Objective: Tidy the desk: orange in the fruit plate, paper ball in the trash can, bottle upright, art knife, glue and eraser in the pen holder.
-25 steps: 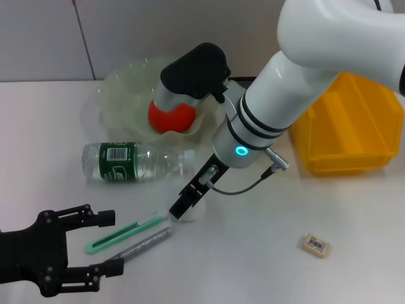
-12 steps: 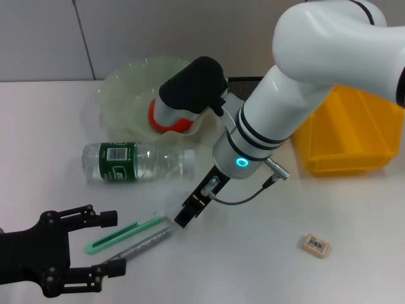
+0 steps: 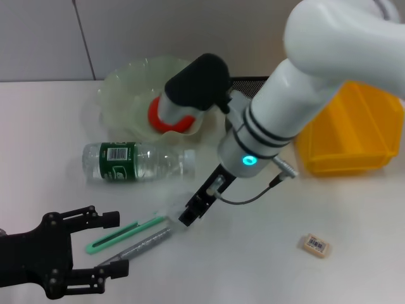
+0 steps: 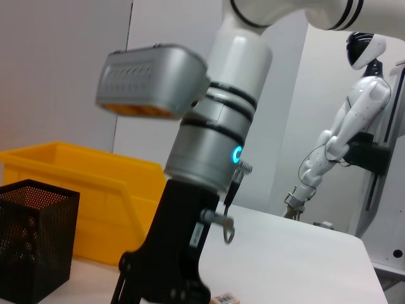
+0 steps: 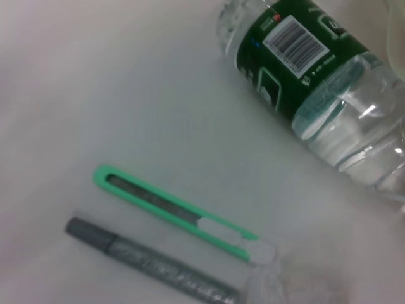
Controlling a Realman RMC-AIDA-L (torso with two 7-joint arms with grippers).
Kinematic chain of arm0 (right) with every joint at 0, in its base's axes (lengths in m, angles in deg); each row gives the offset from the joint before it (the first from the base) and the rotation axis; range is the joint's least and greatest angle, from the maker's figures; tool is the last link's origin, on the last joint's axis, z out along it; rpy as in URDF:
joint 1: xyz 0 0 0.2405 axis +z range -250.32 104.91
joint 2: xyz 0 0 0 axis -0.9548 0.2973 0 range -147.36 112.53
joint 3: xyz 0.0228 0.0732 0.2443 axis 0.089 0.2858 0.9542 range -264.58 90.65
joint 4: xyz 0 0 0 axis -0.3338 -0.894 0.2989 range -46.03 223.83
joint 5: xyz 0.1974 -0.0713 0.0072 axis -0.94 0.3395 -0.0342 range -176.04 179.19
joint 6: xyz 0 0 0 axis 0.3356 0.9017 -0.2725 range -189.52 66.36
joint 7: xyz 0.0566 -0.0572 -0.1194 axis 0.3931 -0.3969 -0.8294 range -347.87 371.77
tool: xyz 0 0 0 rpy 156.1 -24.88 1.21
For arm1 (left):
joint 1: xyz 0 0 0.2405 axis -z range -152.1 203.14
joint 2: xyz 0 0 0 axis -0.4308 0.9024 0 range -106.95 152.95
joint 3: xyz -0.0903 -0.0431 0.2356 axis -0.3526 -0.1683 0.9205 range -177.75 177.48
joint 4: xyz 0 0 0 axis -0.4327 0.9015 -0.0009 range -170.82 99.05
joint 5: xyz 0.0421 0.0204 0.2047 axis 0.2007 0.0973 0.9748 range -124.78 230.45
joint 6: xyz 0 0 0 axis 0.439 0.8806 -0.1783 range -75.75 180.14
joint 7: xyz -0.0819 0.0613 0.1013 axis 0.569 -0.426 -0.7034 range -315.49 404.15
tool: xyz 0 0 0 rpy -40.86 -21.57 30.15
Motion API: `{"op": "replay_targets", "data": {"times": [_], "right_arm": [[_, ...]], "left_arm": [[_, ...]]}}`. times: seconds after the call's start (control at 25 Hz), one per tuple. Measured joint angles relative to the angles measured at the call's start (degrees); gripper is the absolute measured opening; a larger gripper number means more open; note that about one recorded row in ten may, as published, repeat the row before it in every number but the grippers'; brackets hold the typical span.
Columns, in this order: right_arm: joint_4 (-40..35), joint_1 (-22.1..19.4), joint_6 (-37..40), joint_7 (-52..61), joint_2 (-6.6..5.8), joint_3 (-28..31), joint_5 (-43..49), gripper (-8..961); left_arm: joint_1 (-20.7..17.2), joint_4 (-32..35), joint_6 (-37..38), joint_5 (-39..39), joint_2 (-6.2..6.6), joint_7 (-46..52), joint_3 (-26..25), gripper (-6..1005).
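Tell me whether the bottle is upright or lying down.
Lying down. The bottle rests on its side on the desk, its barcode label facing up, in front of the fruit plate.

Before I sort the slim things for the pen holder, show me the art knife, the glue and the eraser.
art knife point(image 5: 171, 212): right wrist view, middle of its green body.
glue point(image 5: 155, 265): right wrist view, glittery grey shaft.
eraser point(image 3: 315, 245): head view, its barcode label.

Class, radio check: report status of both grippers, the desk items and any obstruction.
Right gripper low by art knife and glue. Left gripper open, near both. Bottle lying flat; orange in fruit plate; eraser loose. Nothing blocking.
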Motion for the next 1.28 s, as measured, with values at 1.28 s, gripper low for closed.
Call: {"op": "replay_targets", "data": {"times": [1.28], "right_arm": [[-49.8,-19.6,35.8,-1.6,-0.99,34.9,40.9,503]], "left_arm": [[-0.9,-0.4,0.1,-0.5,-1.45,0.5,-0.9,807]]}}
